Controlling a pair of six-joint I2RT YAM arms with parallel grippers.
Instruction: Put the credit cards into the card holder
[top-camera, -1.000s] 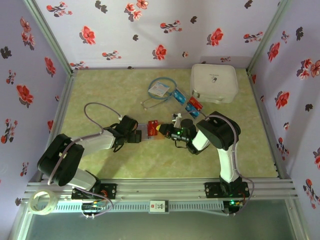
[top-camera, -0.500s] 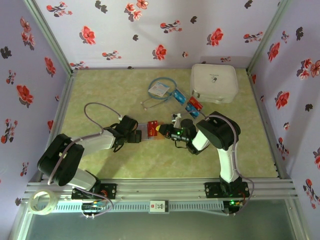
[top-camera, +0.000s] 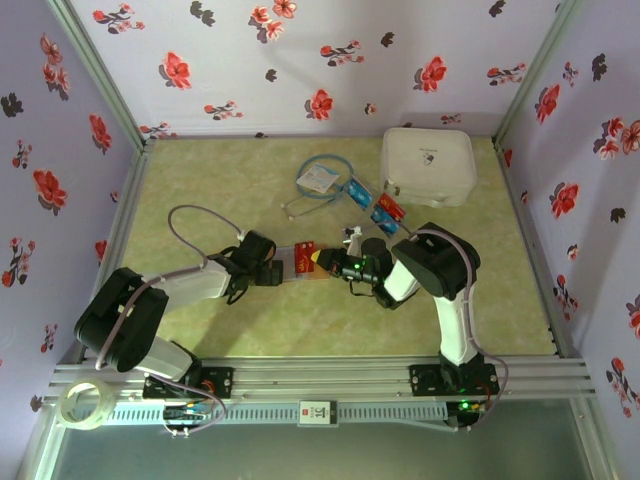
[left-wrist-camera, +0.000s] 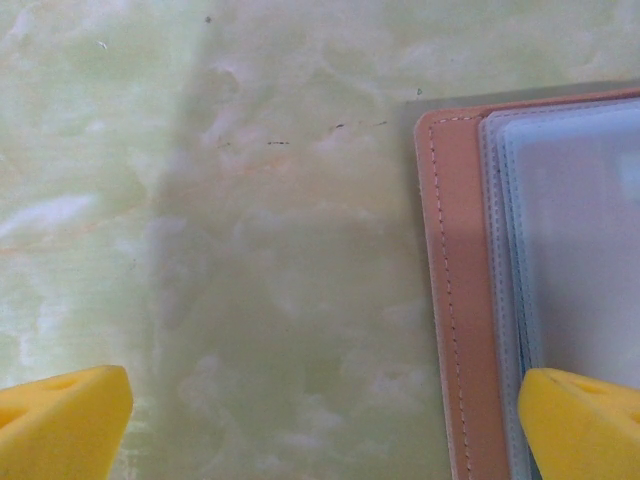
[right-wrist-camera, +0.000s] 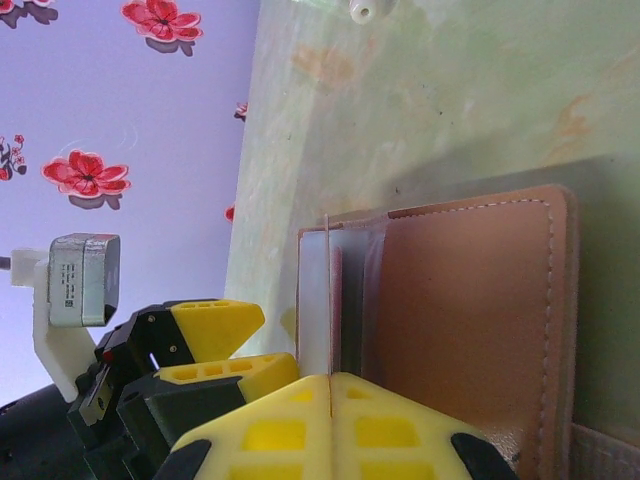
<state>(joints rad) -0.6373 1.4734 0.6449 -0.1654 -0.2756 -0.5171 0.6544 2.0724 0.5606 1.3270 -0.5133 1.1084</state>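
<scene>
Card holder (right-wrist-camera: 470, 320): lies open on the table (left-wrist-camera: 250, 250), between the two grippers.
Card (right-wrist-camera: 328, 290): seen edge-on at the holder's sleeves, pinched by the right gripper (right-wrist-camera: 328, 400), its fingers pressed together.
Left gripper (left-wrist-camera: 320, 425): fingers spread, one tip over the holder's leather edge.

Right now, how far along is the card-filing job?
Done: the card holder lies open, sleeves exposed; cards already inside can't be told. In hand: the right pincer is shut on a card held edge-on at the sleeves, while the open left pincer straddles the holder's edge. Remaining: several red and blue cards beside the white case.
</scene>
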